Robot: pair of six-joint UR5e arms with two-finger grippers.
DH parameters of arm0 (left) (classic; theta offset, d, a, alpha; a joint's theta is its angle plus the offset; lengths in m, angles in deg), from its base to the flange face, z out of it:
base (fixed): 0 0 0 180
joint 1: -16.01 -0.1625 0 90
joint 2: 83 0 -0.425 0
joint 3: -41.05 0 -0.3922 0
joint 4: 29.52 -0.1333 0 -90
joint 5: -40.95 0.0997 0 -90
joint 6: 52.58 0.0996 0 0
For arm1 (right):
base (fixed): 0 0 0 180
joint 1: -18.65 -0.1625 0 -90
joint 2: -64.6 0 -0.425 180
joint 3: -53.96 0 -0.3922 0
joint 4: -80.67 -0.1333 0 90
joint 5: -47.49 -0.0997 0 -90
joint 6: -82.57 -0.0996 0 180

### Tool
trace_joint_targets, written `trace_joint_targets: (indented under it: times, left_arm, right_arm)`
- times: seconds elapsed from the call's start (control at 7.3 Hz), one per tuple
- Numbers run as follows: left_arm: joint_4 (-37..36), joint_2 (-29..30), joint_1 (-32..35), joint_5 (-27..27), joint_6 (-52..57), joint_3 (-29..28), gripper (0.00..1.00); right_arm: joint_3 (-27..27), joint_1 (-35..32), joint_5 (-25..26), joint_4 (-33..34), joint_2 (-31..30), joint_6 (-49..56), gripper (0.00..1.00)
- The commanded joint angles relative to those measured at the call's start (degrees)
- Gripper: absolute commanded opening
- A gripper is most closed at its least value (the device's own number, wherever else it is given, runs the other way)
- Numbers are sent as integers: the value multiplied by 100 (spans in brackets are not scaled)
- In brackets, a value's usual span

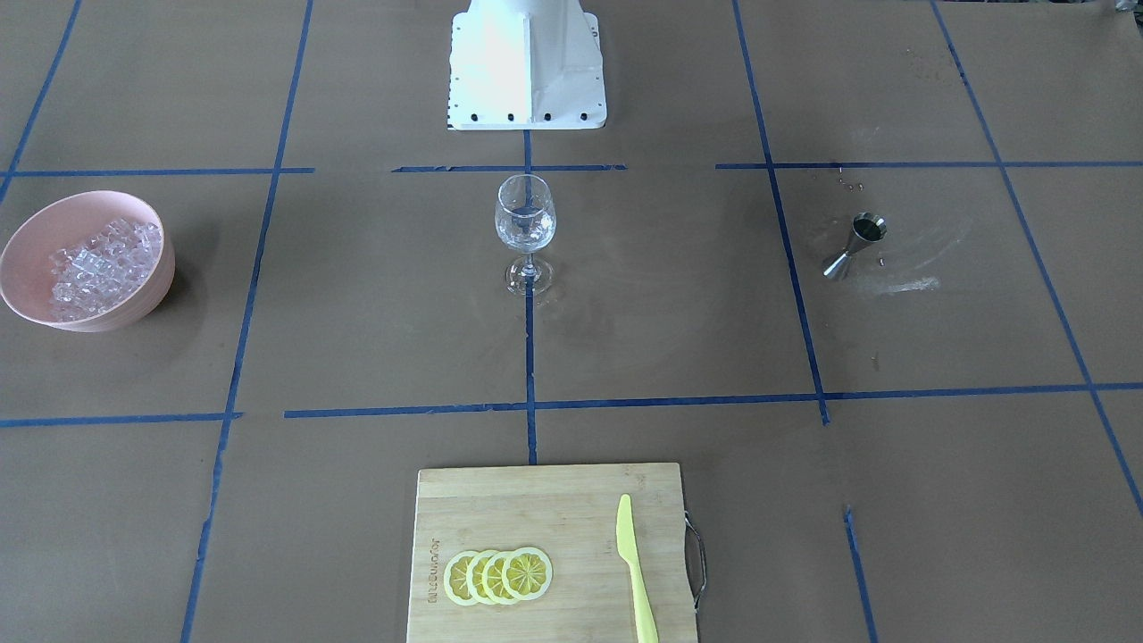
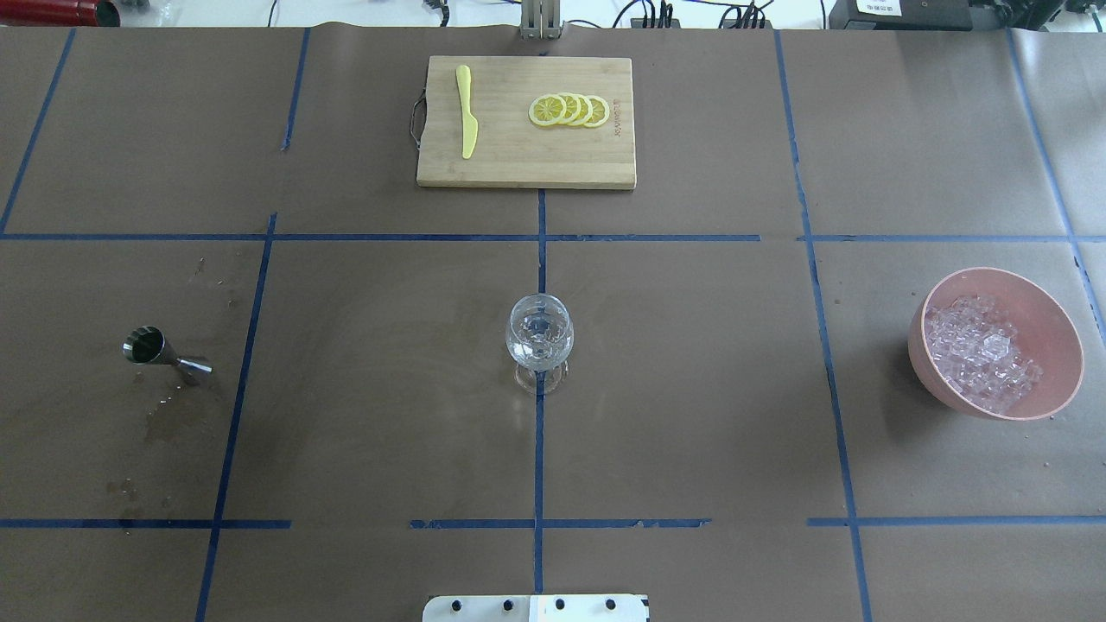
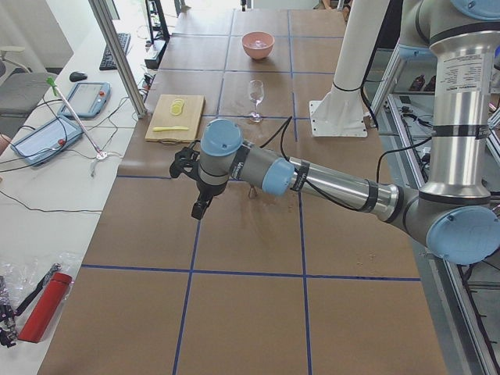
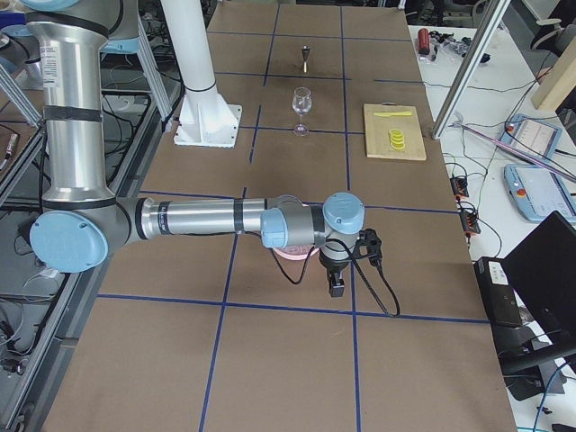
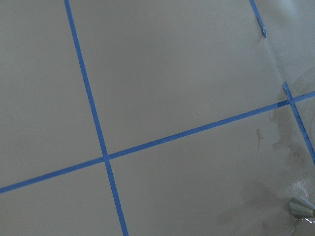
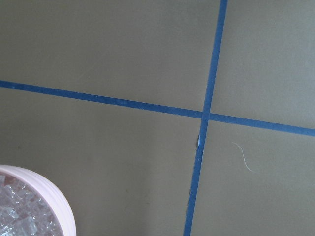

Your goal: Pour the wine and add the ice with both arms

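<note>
Right arm (image 4: 198, 219) hovers beside the pink bowl (image 2: 1061, 341) of ice (image 2: 981, 354).

- The overhead exterior view looks forward and down from behind the white base block (image 2: 484, 607), with the cutting board (image 2: 518, 160) at its far edge.
- The exterior front-facing view looks steeply back from the opposite side, board nearest. These 2 share the wine glass (image 1: 525, 234), pink bowl (image 1: 147, 299) and jigger (image 1: 855, 246).
- The 2 side views look along the table (image 3: 242, 312) from high at opposite ends, with the left arm (image 3: 336, 187) or right arm (image 4: 198, 219) close up.
- Both wrist cameras look down close on the table.
</note>
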Motion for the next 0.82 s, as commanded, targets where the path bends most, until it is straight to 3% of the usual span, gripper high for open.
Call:
trace_joint_targets:
  times: [0.0, 0.14, 0.27, 0.41, 0.68]
  left_arm:
    - [2290, -572, -1195, 1029, -1019, -121, 100]
    - [2377, -609, -1463, 1063, -1211, -112, 100]
    - [3013, -810, -1709, 1194, -1813, -103, 97]
    - [4229, -1230, -2277, 1909, -2637, -190, 95]
    - [5789, -1793, -3437, 3036, -3756, -226, 94]
  right_arm:
    - [-8, 14, -106, 0, 0, 4, 100]
    - [-16, 14, -106, 0, 17, 4, 100]
    - [-16, 14, -106, 0, 18, 4, 100]
    - [-25, 14, -106, 0, 18, -4, 100]
    - [-34, 14, -106, -9, 18, 4, 100]
